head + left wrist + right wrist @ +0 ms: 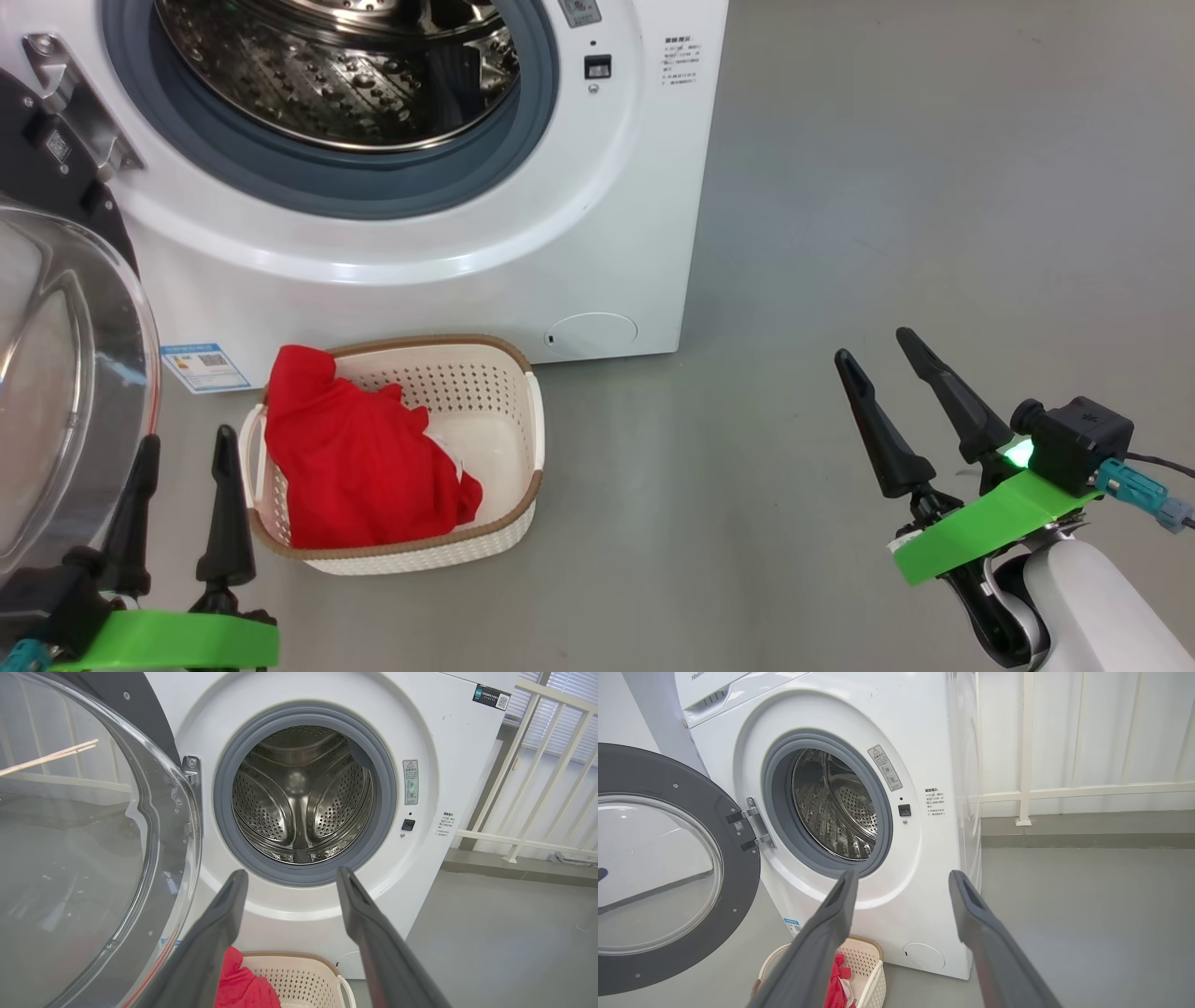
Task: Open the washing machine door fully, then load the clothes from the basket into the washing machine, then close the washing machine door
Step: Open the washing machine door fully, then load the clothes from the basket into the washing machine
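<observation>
Red clothes (359, 457) lie in the basket (512, 431), on the floor just before the washing machine (579, 243). The washing machine door (738, 896) stands swung wide on its hinge side. Left gripper (187, 434) and right gripper (873, 343) hang before the machine, fingers apart, holding nothing.

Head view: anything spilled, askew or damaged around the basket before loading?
Nothing stands out. The red fabric clothes lie inside the cream perforated plastic basket, one fold draped over its rim, none on the grey floor.
</observation>
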You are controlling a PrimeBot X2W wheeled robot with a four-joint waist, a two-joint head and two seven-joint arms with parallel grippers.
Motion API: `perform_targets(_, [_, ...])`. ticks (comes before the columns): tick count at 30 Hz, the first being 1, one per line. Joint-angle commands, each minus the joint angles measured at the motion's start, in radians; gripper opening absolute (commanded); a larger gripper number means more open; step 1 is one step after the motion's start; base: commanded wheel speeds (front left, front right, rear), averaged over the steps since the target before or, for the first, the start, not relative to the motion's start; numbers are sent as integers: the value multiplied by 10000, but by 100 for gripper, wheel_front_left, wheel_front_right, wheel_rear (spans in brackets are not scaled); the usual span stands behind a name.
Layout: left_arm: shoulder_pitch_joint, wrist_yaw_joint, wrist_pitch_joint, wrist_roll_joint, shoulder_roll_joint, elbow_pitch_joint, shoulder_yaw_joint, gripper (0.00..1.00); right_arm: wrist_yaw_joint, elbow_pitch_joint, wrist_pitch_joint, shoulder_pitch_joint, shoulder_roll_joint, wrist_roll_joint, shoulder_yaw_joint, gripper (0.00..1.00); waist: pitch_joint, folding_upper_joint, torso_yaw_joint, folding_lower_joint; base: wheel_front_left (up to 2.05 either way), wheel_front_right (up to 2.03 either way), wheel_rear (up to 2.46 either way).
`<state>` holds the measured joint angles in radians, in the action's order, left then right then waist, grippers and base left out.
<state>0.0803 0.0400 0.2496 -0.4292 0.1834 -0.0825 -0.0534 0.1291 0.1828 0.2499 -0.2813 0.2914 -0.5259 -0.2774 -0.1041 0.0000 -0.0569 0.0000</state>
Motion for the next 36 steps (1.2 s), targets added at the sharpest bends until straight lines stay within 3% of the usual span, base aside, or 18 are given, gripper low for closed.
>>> perform_targets(1, [72, 62, 121, 87, 179, 171, 428, 100, 16, -259, 118, 149, 71, 136, -112, 100, 17, 0, 6, 0, 0, 0, 0])
perform_targets(36, [28, 563, 122, 840, -337, -27, 988, 100, 16, -110, 118, 293, 13, 205, 96, 100, 168, 0, 75, 0, 0, 0, 0])
